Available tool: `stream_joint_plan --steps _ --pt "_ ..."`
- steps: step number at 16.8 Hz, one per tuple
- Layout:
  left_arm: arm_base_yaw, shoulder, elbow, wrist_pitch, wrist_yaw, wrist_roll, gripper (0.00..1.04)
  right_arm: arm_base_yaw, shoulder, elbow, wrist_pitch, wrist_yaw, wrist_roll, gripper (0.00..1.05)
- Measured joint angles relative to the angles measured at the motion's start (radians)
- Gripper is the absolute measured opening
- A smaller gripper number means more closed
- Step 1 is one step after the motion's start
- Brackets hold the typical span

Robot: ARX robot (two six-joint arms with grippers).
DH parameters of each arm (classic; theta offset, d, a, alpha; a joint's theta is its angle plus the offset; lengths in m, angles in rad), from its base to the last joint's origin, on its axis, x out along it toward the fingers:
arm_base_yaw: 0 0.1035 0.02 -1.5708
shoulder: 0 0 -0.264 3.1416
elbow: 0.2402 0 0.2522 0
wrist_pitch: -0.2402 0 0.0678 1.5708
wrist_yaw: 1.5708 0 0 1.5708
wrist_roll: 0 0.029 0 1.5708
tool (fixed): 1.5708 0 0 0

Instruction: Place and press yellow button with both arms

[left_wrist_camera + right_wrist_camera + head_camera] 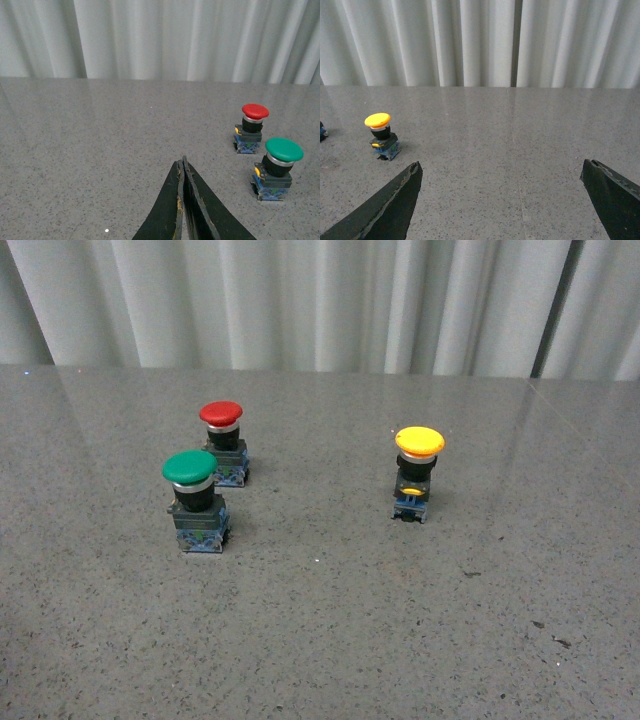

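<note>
The yellow button (417, 472) stands upright on the grey speckled table, right of centre in the front view, with its yellow cap on top. The right wrist view shows the yellow button (382, 136) well off to one side of my right gripper (501, 167), which is open wide with only bare table between its fingers. My left gripper (182, 161) is shut, its flat black fingers pressed together with nothing held; the yellow button is out of the left wrist view. Only a sliver of my left arm appears in the front view, at the lower left edge.
A green-capped button (195, 500) and a red-capped button (223, 443) stand close together left of centre. Both the green-capped button (276, 168) and the red-capped button (251, 128) also appear off to one side of my left gripper. A white curtain (320, 300) hangs behind the table.
</note>
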Motion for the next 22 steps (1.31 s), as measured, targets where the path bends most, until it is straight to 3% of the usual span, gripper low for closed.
stream_joint_plan --steps 3,12,22 --pt "0.108 -0.170 -0.025 -0.152 0.097 0.000 0.04 0.000 0.000 0.000 0.000 0.000 0.000 0.98" --pt "0.105 -0.516 -0.026 -0.467 0.107 0.000 0.04 0.000 0.000 0.000 0.000 0.000 0.000 0.98" --pt "0.105 -0.699 -0.026 -0.645 0.107 0.000 0.04 0.000 0.000 0.000 0.000 0.000 0.000 0.98"
